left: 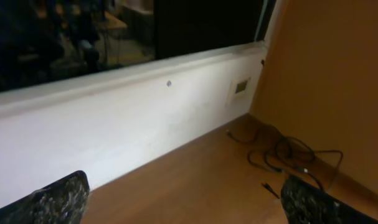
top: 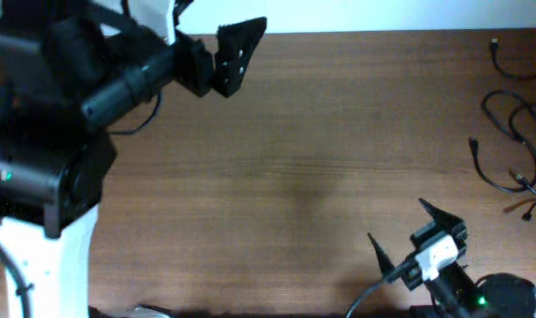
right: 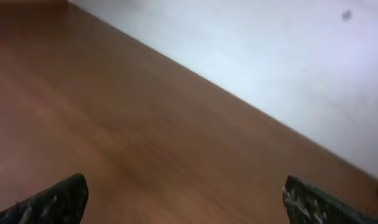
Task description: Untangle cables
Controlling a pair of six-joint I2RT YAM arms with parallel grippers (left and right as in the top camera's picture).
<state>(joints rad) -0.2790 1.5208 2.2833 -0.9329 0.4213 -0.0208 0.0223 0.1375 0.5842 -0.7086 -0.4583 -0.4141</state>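
The cables (top: 513, 132) lie in a loose tangle at the right edge of the worktop (top: 294, 159), spread from the far corner towards the middle of that edge, and nothing is touching them. In my left wrist view they show as thin black loops near the wall (left: 145, 118), with small plug ends poking out.

I judge them light and limp. They should slide easily on the smooth wood, and any strand I lift will probably drag its neighbours along. The cords are thin and round, so a grip in mid-loop may slip. I would rather take hold just behind a plug, where the body is stiffer and gives the pads something to bite on. I would pin a second strand with the other claw so that the pull separates them instead of tightening a knot.

My left claw (left: 184, 180) hangs at the far edge, just left of the middle, well apart from the cables, with the arm stretched out to the right along the wall and the fingers wide apart. My right claw (top: 398, 223) sits at the near right, angled towards the far left, with its fingers also spread and empty. It is the nearer of the two to the tangle.
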